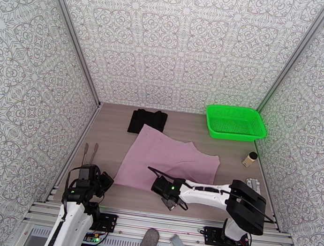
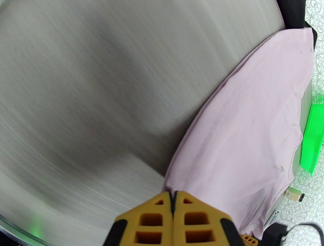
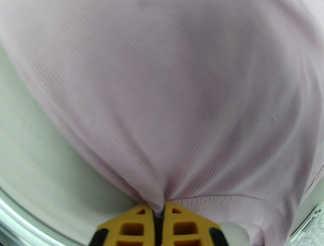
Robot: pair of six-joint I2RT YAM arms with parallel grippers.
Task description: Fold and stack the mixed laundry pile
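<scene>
The pink shirt (image 1: 166, 162) lies spread flat across the middle of the table. The black garment (image 1: 147, 121) sits folded behind it, touching its far corner. My right gripper (image 1: 156, 185) is at the shirt's near edge and is shut on it. In the right wrist view the pink shirt (image 3: 182, 101) puckers into the closed yellow fingertips (image 3: 139, 216). My left gripper (image 1: 107, 184) is at the shirt's near left corner. In the left wrist view that gripper (image 2: 174, 195) is shut, and the corner of the pink shirt (image 2: 251, 121) runs into its tips.
A green mesh basket (image 1: 235, 122) stands at the back right, with a small jar (image 1: 250, 159) in front of it. Two thin tools (image 1: 90, 152) lie along the left edge. A grey object (image 1: 253, 185) sits by the right arm. Patterned walls enclose the table.
</scene>
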